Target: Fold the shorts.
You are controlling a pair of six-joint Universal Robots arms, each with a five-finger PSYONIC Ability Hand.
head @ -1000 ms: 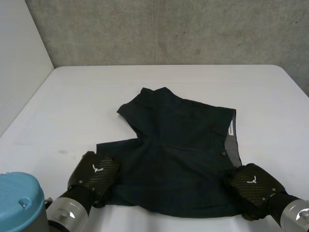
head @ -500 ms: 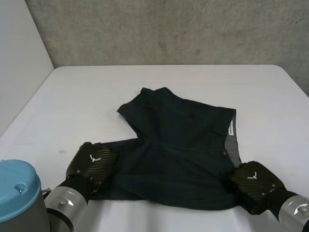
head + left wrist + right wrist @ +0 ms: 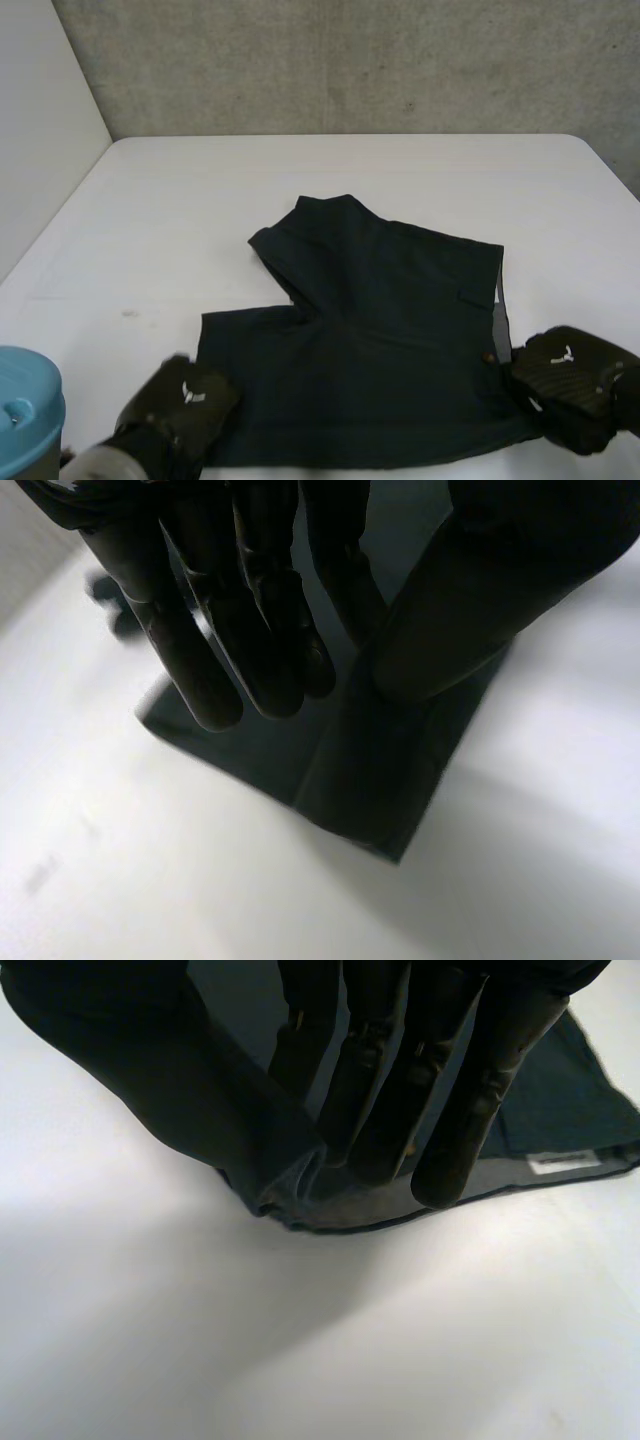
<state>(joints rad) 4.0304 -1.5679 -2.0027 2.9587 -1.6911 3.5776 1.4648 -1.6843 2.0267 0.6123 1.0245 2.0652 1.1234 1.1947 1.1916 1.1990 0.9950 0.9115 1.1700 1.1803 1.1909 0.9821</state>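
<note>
Left hand (image 3: 185,400), lower left of frame: my fingers and thumb pinch the near hem corner of the shorts (image 3: 380,320). Right hand (image 3: 570,375), lower right: pinches the near waistband corner. Shorts: spread flat at centre of the table (image 3: 150,200). I judge I grip both near corners to carry that edge over for the fold.

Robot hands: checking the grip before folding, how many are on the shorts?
2. The left robot hand pinches the shorts at their near left corner; the right robot hand pinches their near right corner.
</note>
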